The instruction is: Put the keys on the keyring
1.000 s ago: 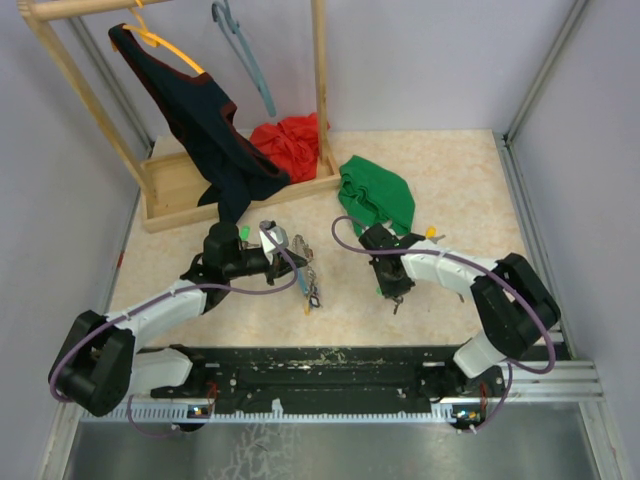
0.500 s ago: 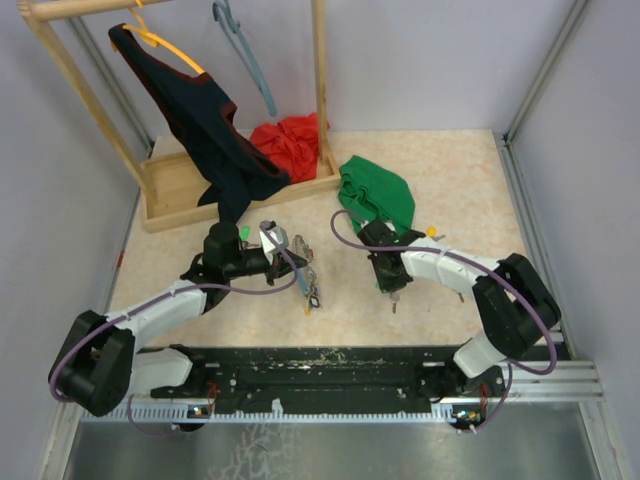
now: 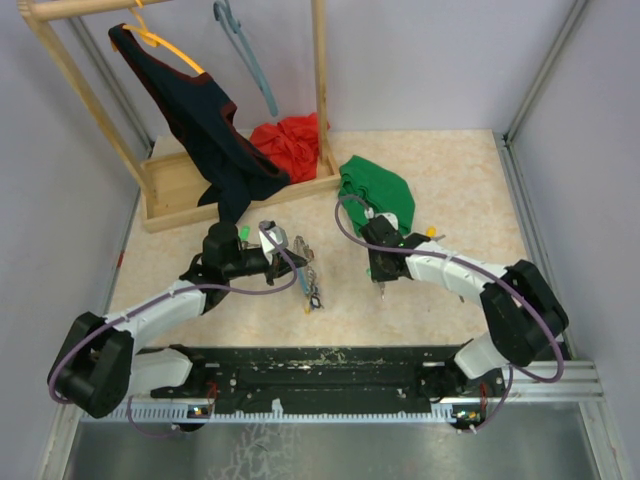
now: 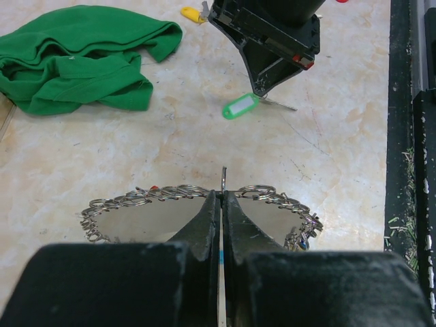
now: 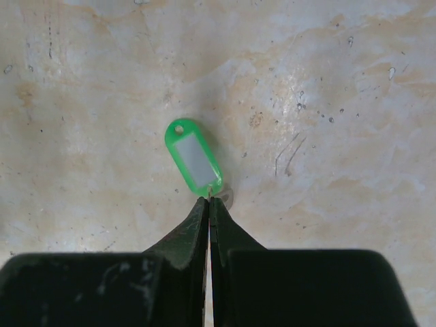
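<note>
My left gripper [image 4: 223, 195] is shut on the wire of the keyring [image 4: 272, 196]. Its chain of small rings fans out to both sides of the jaws, and the wire end pokes up just past the tips. From above, the left gripper [image 3: 268, 252] holds the keyring [image 3: 299, 260] left of centre, with a cluster of tagged keys [image 3: 313, 294] hanging off it. My right gripper [image 5: 209, 199] is shut on a key with a green tag [image 5: 194, 162], low over the table. The right gripper [image 4: 263, 88] and green tag [image 4: 240, 106] also show ahead in the left wrist view. A yellow-tagged key [image 4: 193, 12] lies further back.
A green cloth [image 3: 376, 195] lies just behind the right gripper. A wooden clothes rack [image 3: 165, 195] stands at the back left with a dark garment [image 3: 210, 130] hanging on it and a red cloth [image 3: 290, 138] on its base. A black rail [image 3: 320, 365] borders the near edge.
The right gripper has shut on the green-tagged key and shifted a little left and away from the near edge with it. The left arm and keyring have not moved.
</note>
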